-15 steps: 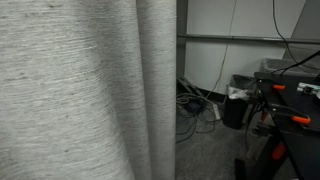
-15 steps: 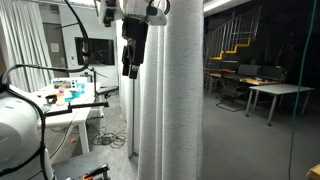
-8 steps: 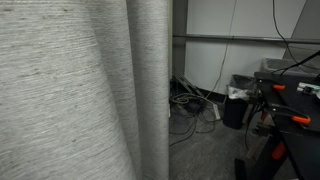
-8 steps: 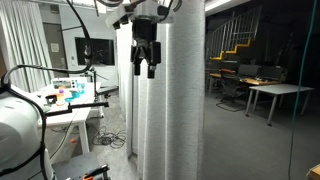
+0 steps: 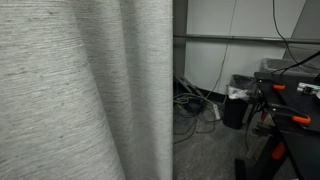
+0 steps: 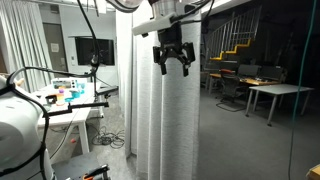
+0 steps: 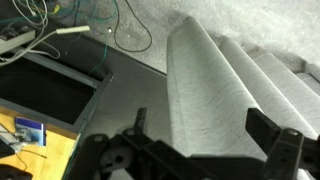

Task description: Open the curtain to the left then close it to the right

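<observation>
The curtain (image 5: 80, 90) is light grey woven fabric that fills the left half of an exterior view, its edge hanging straight down. Seen from the opposite side, the curtain (image 6: 165, 120) hangs gathered in tall vertical folds. My gripper (image 6: 172, 68) is high up in front of those folds, fingers pointing down and spread apart. In the wrist view the gripper (image 7: 210, 130) is open, with a rounded fold of the curtain (image 7: 205, 85) lying between the two dark fingers. I cannot tell whether either finger touches the fabric.
Tangled cables (image 5: 190, 105) and a black bin (image 5: 238, 100) lie past the curtain's edge, with a black frame carrying orange clamps (image 5: 290, 100) nearby. A white table (image 6: 70, 95) stands beside the robot's base. A power strip (image 7: 20, 42) lies on the floor.
My gripper has travelled sideways across the front of the curtain, from its near edge toward the middle folds, and turned. The fabric folds have shifted slightly. The jaws stayed open.
</observation>
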